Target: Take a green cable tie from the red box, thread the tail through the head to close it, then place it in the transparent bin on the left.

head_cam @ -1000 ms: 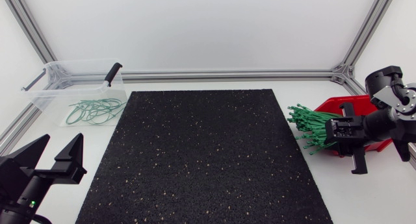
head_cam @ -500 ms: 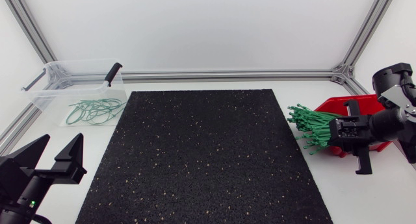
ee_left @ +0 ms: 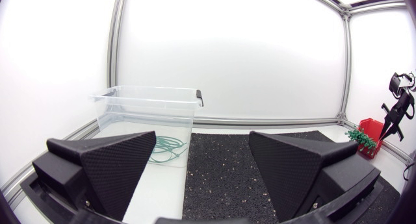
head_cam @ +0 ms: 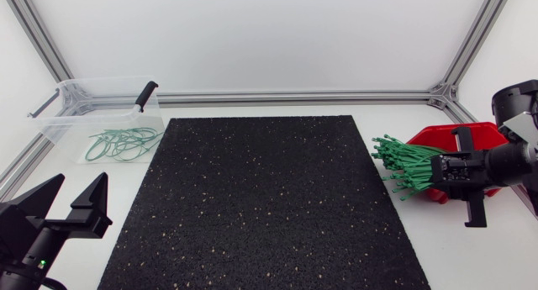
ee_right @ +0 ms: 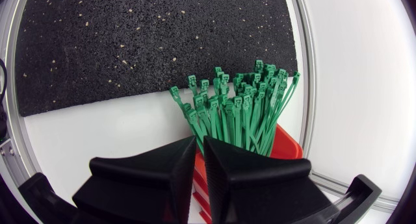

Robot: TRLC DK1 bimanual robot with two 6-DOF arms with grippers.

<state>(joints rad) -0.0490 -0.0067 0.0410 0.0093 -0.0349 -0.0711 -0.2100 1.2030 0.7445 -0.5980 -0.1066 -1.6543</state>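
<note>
A bundle of green cable ties (head_cam: 403,164) fans out of the red box (head_cam: 487,134) at the table's right. My right gripper (head_cam: 435,174) hovers over the box, pointing left into the bundle. In the right wrist view its fingertips (ee_right: 200,146) stand almost together, and a strand of the ties (ee_right: 240,107) runs into the narrow gap over the red box (ee_right: 286,146). The transparent bin (head_cam: 92,84) at the far left holds several closed green ties (head_cam: 124,143). My left gripper (head_cam: 82,179) rests wide open at the near left, far from both; its wrist view (ee_left: 201,143) faces the bin (ee_left: 149,110).
A black speckled mat (head_cam: 265,197) covers the middle of the table between bin and box. The bin has a black handle (head_cam: 146,95) on its right rim. An aluminium frame rail (head_cam: 294,97) runs along the table's back edge.
My right gripper has risen a little over the red box. The tie bundle looks unchanged. The left arm has stayed still.
</note>
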